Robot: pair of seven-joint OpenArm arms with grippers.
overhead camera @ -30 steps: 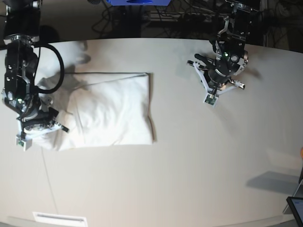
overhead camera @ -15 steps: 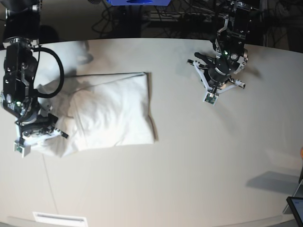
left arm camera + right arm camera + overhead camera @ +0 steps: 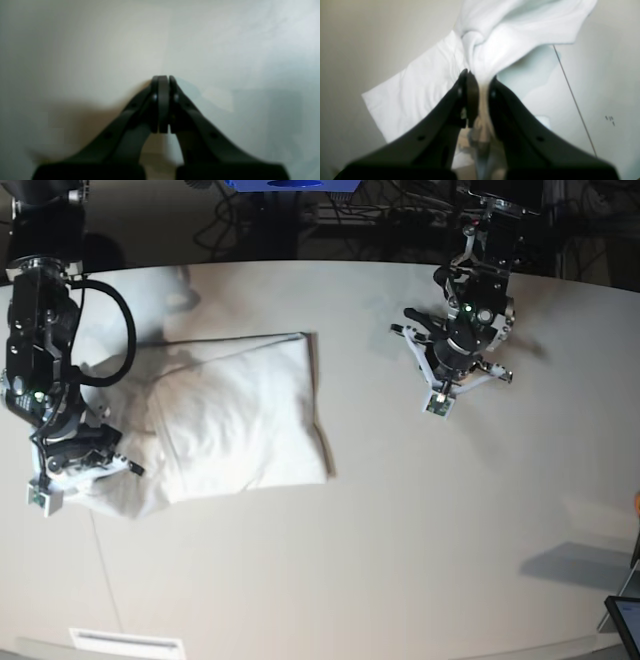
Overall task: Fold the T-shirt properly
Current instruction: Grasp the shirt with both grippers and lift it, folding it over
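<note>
Robotics lab (cables (image 3: 250, 225), bare table (image 3: 420, 510))

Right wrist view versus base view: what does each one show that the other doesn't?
Only the right wrist view shows the right tool up close, shut on a bunched white fold of the T-shirt that rises from between its fingers. Only the base view shows the whole scene: the folded shirt's squared outline, the left tool apart from the cloth over bare table, and cables behind the table. Both show the white shirt on the pale table, and the thin dark line on the tabletop near it.
</note>
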